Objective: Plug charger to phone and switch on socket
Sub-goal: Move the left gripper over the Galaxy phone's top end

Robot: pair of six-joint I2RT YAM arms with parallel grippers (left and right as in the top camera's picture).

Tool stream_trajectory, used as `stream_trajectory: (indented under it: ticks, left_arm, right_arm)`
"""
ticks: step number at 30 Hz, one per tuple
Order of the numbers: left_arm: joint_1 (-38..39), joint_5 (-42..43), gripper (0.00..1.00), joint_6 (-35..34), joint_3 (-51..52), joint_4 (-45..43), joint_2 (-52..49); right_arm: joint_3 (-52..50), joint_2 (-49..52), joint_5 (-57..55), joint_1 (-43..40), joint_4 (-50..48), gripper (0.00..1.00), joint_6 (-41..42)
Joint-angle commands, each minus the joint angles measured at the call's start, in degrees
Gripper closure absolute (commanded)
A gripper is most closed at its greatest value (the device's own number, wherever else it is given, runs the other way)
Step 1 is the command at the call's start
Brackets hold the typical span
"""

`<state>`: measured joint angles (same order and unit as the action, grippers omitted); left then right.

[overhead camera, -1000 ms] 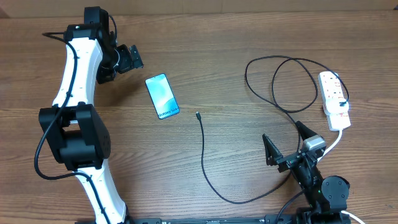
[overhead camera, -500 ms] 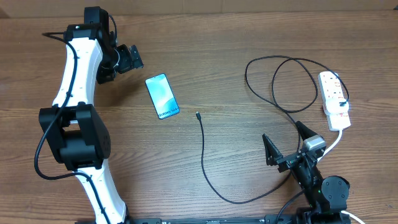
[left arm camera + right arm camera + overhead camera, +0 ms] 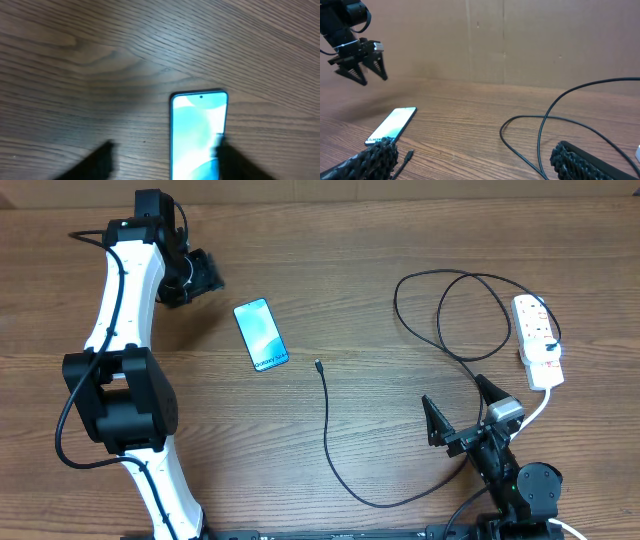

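Left arm extended: my left gripper hangs spread and empty just beyond the phone.
Right gripper gapes by the near table edge; charger lies loose on open wood between, socket far right.

I see my left arm as white shells between chunky black joints, with a thin black cable running along it. The left pincer is all black. My right arm is mostly black with a silver block at the wrist. The right pincer has black, ridged fingers.
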<state>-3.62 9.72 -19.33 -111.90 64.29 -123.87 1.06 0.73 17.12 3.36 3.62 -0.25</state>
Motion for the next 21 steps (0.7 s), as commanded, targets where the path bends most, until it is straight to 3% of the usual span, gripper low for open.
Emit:
stream_trajectory:
  ticks: [1,2,4,11,14,21]
  left_arm:
    - [1.88,2.16,0.66,-0.02,-0.39,0.07,0.42]
    - [2.38,2.01,0.73,-0.02,-0.37,0.20,0.42]
    - [3.80,1.88,0.76,-0.02,-0.35,0.59,0.42]
    - [10.82,-8.39,0.65,-1.53,-0.33,3.56,0.42]
    - [14.03,-11.98,0.52,-1.51,-0.33,5.09,0.42]
    - [18.27,-17.99,0.10,-5.09,-0.33,5.97,-1.31]
  right_arm:
    - [-0.61,-0.46,-0.55,-0.37,-0.28,0.00,-0.22]
    - [-0.61,-0.46,-0.55,-0.37,-0.28,0.00,-0.20]
    - [-0.61,-0.46,-0.55,-0.37,-0.28,0.00,-0.22]
    - [-0.61,-0.46,-0.55,-0.37,-0.28,0.00,-0.22]
    - [-0.61,-0.46,-0.55,-0.37,-0.28,0.00,-0.22]
    - [-0.61,-0.46,-0.55,-0.37,-0.28,0.00,-0.22]
